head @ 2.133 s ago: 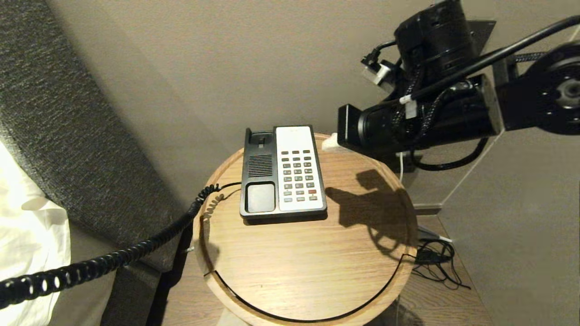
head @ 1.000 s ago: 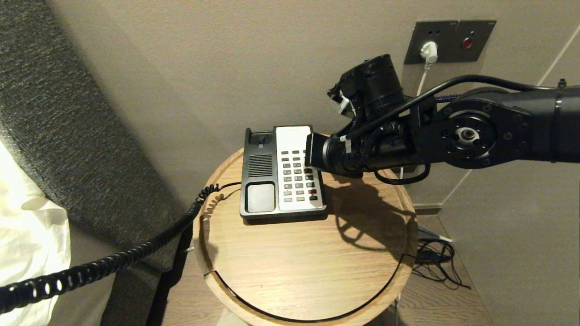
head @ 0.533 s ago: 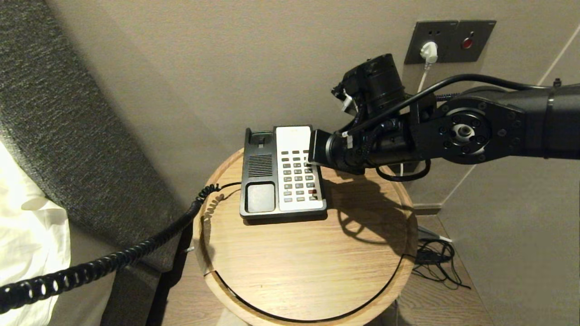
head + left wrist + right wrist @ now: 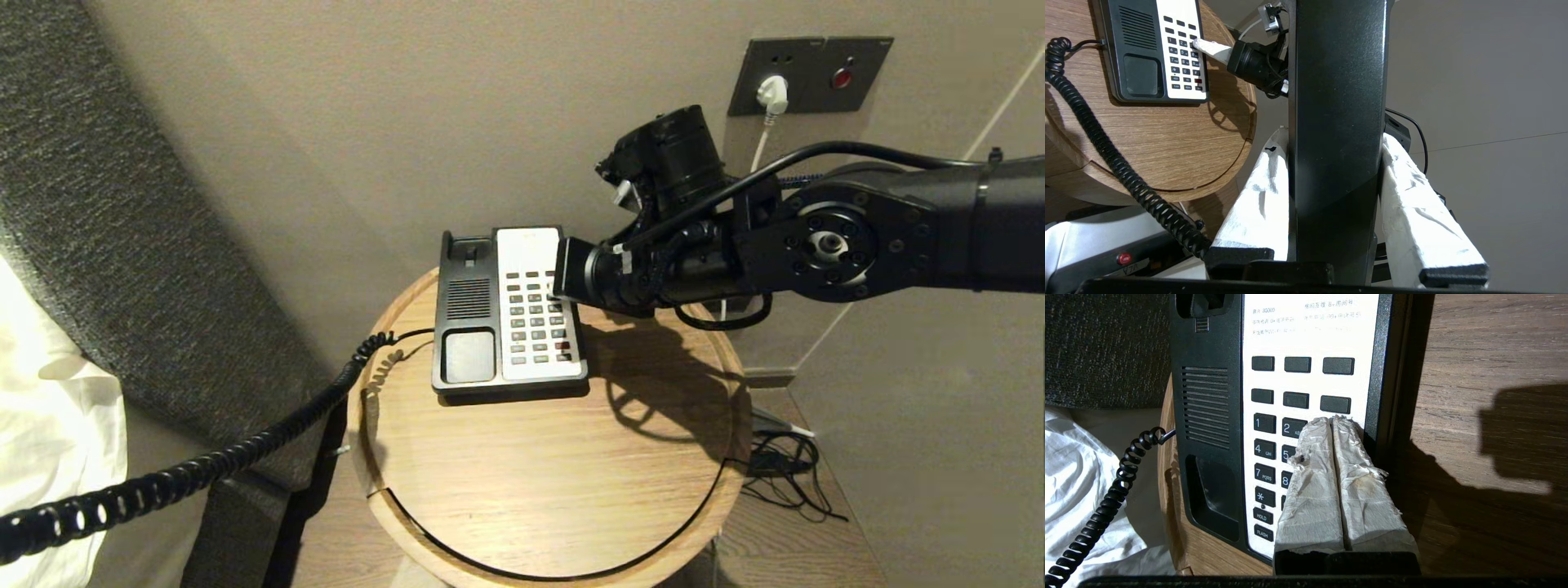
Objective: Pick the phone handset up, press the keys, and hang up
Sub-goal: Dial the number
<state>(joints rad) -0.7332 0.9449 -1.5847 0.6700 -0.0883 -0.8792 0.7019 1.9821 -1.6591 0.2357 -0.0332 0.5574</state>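
while the handset is off its cradle, the key-pressing step is in hand.
handset: phone handset (image 4: pixel 1337 102) fills the middle of the left wrist view, pinched between the left gripper's (image 4: pixel 1336 163) white-wrapped fingers (image 4: pixel 1257 200).
cord: coiled cord (image 4: pixel 204 465) runs off the lower left of the head view.
presser: right gripper (image 4: pixel 1333 426), fingers pressed together, tips on the keypad (image 4: pixel 1286 428) of the phone base (image 4: pixel 510 310) at the "3" position.
table: round wooden table (image 4: pixel 555 482).
next: likely lift off the keys, then return the handset to the cradle (image 4: pixel 1208 416).
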